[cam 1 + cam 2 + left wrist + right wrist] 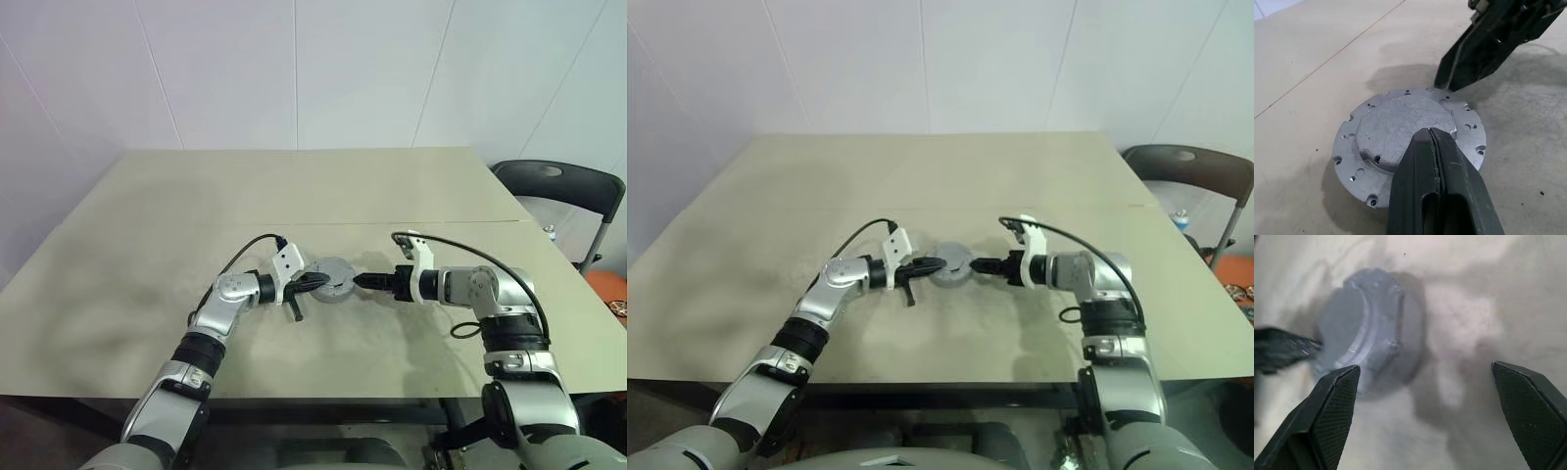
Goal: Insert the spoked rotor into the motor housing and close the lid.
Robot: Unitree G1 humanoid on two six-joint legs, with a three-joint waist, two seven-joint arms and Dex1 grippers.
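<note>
- Left gripper (1436, 147), fingers pressed together, rests on the lid (1400, 127) mid-table (147, 215), likely steadying it.
- Right gripper (1425, 377) gapes wide beside the lid's rim, empty.

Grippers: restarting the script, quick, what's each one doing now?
Left gripper: shut, empty, tips over the silver lid.
Right gripper: open, empty.

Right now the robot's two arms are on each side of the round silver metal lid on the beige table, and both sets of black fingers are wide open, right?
Not quite. The left fingers are shut tight, resting over the round silver metal lid, as the left wrist view shows. The right fingers do stand wide open, one on each side of the right wrist view, near the lid on the beige table.
</note>
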